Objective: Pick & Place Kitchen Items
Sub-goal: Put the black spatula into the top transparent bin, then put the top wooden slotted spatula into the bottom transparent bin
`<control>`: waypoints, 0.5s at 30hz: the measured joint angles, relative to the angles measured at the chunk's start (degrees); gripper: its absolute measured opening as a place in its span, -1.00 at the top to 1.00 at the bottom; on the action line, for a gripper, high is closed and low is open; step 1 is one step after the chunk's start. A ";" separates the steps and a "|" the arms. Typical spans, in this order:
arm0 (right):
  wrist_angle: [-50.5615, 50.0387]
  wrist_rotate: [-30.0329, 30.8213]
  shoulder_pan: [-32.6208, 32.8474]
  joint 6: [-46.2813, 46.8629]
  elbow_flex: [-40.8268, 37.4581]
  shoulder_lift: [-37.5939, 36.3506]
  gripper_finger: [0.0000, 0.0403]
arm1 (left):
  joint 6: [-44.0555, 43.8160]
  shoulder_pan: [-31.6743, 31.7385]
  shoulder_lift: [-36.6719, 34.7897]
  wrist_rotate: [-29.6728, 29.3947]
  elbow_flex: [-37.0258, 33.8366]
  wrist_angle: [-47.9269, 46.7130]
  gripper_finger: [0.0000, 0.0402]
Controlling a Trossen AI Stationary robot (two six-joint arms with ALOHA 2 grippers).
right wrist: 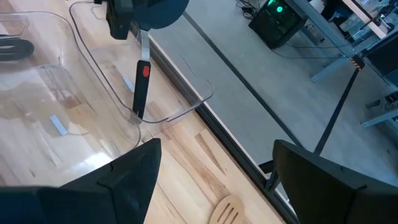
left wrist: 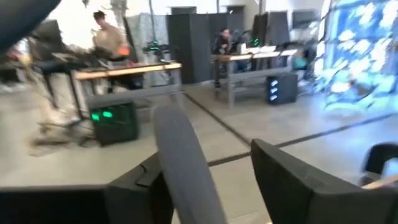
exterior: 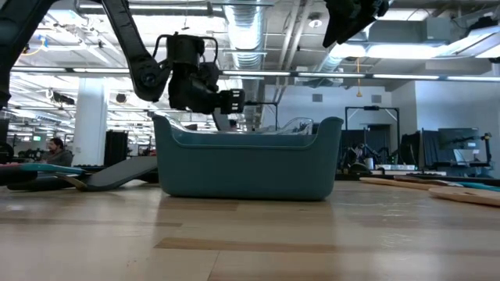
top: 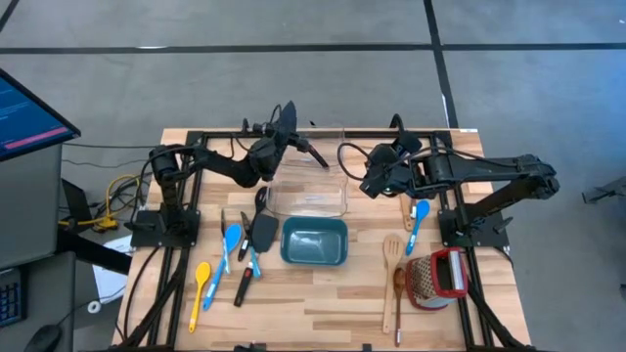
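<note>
Left gripper (top: 293,132) at the clear container (top: 308,186).
My left fingers stand wide around a black spatula (right wrist: 142,84), its handle tip resting in the container; my right gripper (top: 367,181), fingers wide, hangs empty beside it.

Teal tub (top: 314,242), yellow spoon (top: 200,289), red-and-silver grater (top: 437,278), clear bin (top: 308,184).

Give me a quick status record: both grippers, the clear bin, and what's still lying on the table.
left gripper: open, above the clear bin's back edge, fingers either side of a black utensil
black utensil: handle end down in the clear bin, leaning
right gripper: open, empty, beside the bin's right side
teal tub: in front of the bin
left of the tub: blue spoon, yellow spoon, black spatula
right of the tub: second blue spoon, slotted wooden spatula, brown spoon
</note>
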 joint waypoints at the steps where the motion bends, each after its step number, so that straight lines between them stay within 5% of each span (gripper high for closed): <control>1: 0.00 0.00 0.00 0.00 0.00 0.00 -0.51 | 1.89 -0.14 -0.44 -1.51 0.00 -0.08 0.02; 7: 0.02 -0.02 0.00 -0.01 0.00 0.02 -0.51 | 12.58 -0.21 -4.39 -7.90 -0.02 -0.91 -0.08; 15: 0.04 0.00 0.00 -0.18 0.00 0.02 -0.51 | 19.19 -0.21 -12.47 -9.33 -0.02 -1.39 -0.07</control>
